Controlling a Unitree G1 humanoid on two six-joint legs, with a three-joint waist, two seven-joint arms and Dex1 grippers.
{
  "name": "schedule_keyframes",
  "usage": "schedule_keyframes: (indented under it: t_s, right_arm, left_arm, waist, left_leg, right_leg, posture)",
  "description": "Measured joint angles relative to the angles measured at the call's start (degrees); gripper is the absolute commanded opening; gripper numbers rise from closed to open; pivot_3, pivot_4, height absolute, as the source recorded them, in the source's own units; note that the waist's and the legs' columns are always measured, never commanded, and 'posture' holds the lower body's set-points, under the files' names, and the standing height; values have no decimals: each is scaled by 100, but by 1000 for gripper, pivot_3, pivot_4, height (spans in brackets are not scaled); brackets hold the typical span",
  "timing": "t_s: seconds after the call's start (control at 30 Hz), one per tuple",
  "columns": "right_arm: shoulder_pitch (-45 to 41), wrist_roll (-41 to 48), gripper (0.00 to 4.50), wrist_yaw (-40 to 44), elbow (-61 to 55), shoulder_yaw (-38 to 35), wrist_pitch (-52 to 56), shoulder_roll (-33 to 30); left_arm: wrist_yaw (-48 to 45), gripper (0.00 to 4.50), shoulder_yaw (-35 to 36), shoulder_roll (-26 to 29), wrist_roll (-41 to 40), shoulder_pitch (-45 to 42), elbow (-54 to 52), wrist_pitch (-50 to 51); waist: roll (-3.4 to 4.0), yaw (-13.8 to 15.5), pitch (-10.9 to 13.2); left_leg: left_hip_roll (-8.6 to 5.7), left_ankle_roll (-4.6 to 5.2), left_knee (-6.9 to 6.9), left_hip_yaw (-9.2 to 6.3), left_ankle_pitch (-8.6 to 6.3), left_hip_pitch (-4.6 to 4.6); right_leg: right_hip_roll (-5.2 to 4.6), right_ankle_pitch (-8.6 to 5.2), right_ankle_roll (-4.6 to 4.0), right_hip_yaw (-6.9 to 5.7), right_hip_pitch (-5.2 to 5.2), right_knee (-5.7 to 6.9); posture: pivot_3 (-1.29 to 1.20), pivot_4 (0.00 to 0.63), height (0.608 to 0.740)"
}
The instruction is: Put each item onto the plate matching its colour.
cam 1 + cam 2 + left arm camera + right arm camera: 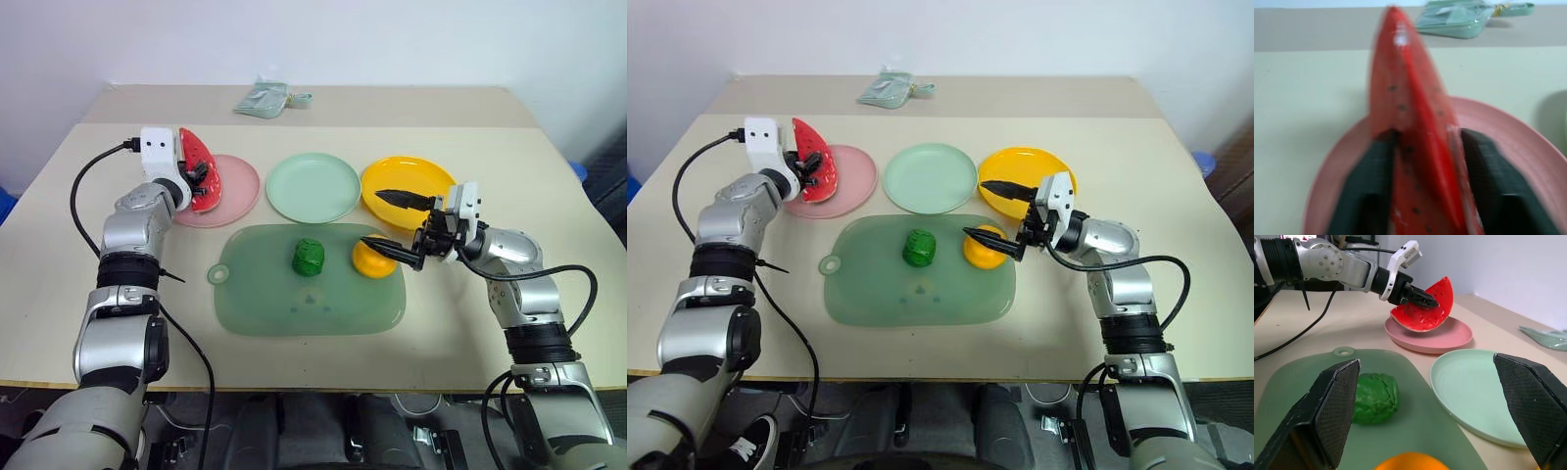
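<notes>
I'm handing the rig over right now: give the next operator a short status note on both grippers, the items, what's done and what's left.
Left gripper: around the watermelon wedge, over the pink plate; whether it is released, cannot tell.
Right gripper: open, empty, beside the orange.
Orange and green vegetable sit on the green mat.
Mint plate and yellow plate carry nothing.
Done: nothing confirmed.
Left: finish the watermelon, then orange and vegetable.

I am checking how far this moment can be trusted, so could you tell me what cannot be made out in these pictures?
- Watermelon wedge: blurred in the left wrist view; the left gripper fingers cover its sides, so contact with the pink plate is unclear.
- Orange: cut off by the right wrist view's edge; in the left eye view the right gripper hides part of it.
- Pale green item on the far table: too small to identify.
</notes>
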Motion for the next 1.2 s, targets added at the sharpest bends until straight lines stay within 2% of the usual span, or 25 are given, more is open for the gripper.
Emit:
schedule_keyframes:
  t_s: [0.07,0.1,0.33,0.5,0.67,1.03,1.2]
  right_arm:
    - [4,0,4500,-1,-1,0,0,-2]
    - [4,0,4500,-2,-1,-1,0,-2]
    - [3,1,4500,1,-2,-4,0,-15]
    - [-3,-21,4500,10,24,-3,-14,-14]
    - [-71,-36,4500,23,54,3,-46,-9]
    - [-93,-83,4500,35,112,0,-54,-15]
    - [-95,-81,4500,23,110,-4,-54,-18]
  left_arm:
    - [-86,4389,5,1,27,5,-11,-96]
    - [-139,4460,8,2,27,9,-56,-123]
    - [-544,4460,139,195,-123,183,-847,69]
    - [-731,4460,89,170,-102,501,-931,238]
    - [-535,4460,136,68,-110,481,-935,534]
    - [-956,4460,-136,-23,75,662,-1047,-146]
    - [-1310,4460,-3,49,-176,678,-1582,-302]
  waist:
    - [0,0,0]
    - [0,0,0]
    - [0,-9,0]
    - [0,-5,0]
    - [-1,7,1]
    - [-1,6,1]
    - [-1,2,1]
  left_leg:
    - [0,0,0,0,0,0]
    - [0,0,0,0,0,0]
    - [1,0,-1,0,0,1]
    - [1,0,0,0,0,2]
    - [0,0,1,-1,0,1]
    - [1,-1,1,0,0,1]
    - [1,-1,0,0,0,1]
  right_leg:
    - [0,0,0,0,0,0]
    - [0,0,0,0,0,1]
    - [0,0,0,0,0,2]
    - [0,0,0,0,0,2]
    - [0,1,2,0,1,2]
    - [0,1,1,0,1,2]
    - [0,1,1,1,0,1]
  posture:
    - [0,150,740]
    - [0,150,740]
    - [0,150,740]
    - [0,150,740]
    - [0,150,740]
    - [0,150,740]
    - [0,150,740]
